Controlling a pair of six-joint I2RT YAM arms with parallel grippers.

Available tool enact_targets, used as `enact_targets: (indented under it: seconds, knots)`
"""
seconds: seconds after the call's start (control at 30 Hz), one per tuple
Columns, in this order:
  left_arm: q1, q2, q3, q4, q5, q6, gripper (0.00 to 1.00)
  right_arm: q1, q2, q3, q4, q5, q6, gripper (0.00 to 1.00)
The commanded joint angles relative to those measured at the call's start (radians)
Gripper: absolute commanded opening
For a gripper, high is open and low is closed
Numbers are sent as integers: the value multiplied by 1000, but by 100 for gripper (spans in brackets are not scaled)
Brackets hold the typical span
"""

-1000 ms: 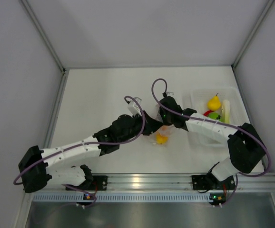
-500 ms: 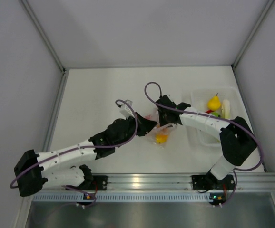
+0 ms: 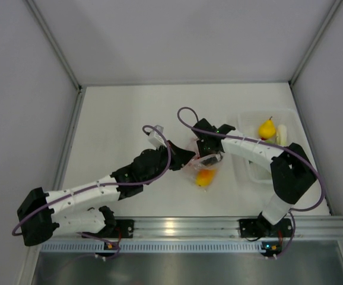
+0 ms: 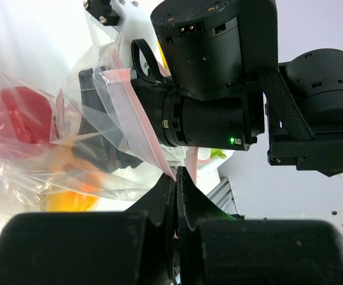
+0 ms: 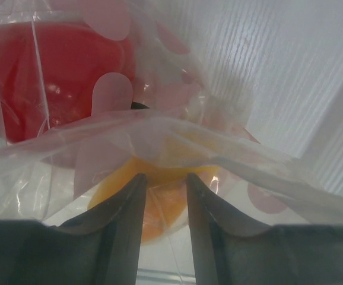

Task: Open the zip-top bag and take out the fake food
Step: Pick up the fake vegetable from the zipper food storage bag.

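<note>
Limp, light and slippery, the zip-top bag sits near the table centre, left gripper clamped on its pink zip strip, right gripper narrowly parted against the film; best gripped by that stiffer strip

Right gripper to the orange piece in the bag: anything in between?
Yes. In the right wrist view a fold of the zip-top bag film crosses just ahead of the right gripper, and the orange piece lies behind it. The left gripper pinches the bag's edge. Nothing else visible blocks.
</note>
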Motion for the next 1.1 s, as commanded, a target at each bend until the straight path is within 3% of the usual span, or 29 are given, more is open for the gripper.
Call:
enact_targets:
  seconds: [0.0,0.23,0.37,0.8,0.93,1.07]
  knots:
    - [-3,-14,1,65,-11,-1,0,-21,-6,24,-136,-3,-16,35]
    - [-1,0,-3,66,-20,2,0,-25,-46,48,-191,-13,-42,38]
    - [-3,-3,-9,65,-29,-2,0,-24,-21,16,-219,-41,-78,32]
    - [6,46,40,48,-86,59,0,2,-124,-28,-238,-248,-219,30]
    - [99,119,107,42,66,41,0,1,-135,-39,-140,-377,-231,26]
    - [216,167,205,42,283,151,0,6,-110,-71,-61,-468,-253,24]
